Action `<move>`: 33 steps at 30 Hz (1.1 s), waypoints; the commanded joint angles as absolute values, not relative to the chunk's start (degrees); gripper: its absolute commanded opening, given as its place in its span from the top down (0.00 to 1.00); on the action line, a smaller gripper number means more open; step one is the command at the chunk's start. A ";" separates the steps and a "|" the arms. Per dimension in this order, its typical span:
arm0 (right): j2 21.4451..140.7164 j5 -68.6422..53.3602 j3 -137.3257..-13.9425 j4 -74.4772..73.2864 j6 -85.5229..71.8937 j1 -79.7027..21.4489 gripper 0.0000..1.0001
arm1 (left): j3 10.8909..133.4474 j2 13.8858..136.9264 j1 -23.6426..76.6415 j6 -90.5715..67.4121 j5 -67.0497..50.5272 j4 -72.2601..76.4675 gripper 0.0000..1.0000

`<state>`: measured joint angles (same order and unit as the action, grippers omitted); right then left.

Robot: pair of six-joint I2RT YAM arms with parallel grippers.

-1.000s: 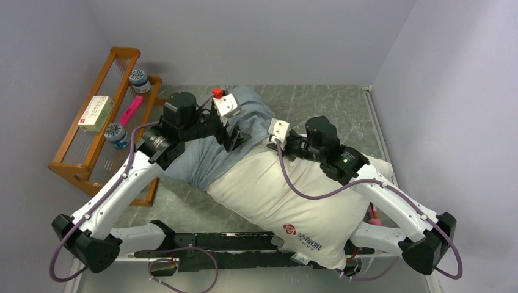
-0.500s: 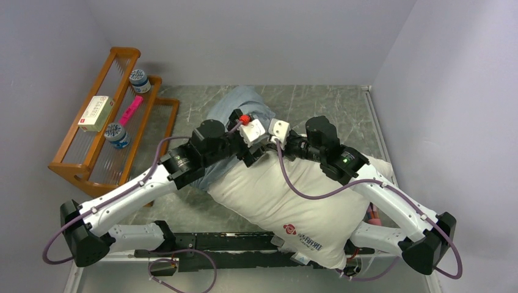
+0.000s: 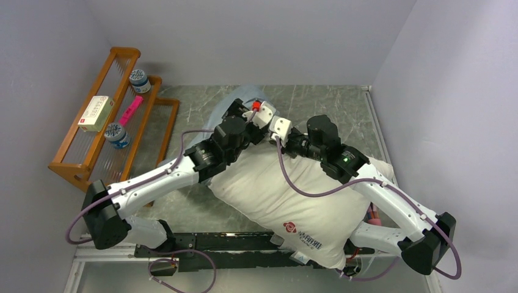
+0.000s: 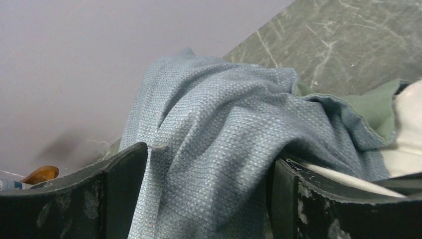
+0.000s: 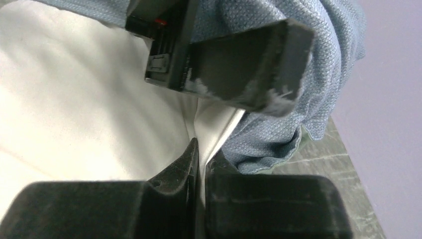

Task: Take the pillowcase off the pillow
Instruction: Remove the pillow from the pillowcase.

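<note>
1. The big plump white pillow (image 3: 287, 189) lies on the grey marbled table (image 3: 324, 104). Its long axis slants from the far middle to the near right, and the end bearing the red flower logo (image 3: 289, 230) points toward my bases.
2. The soft grey-blue cloth pillowcase (image 3: 244, 97) is bunched and creased over the pillow's far end, plain face up. A green edge peeks out beside the white.
3. My left jaws stand wide apart, with a thick fold of the pillowcase between them.
4. My right jaws are closed, pinching a fold of the pillow's white fabric just beside the pillowcase's edge.
</note>
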<state>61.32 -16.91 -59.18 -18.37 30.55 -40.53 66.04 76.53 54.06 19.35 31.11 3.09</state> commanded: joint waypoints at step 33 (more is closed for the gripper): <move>58.93 -18.97 -61.24 -27.74 23.92 -40.63 0.97 | 77.43 80.93 27.41 1.67 14.36 -7.39 0.95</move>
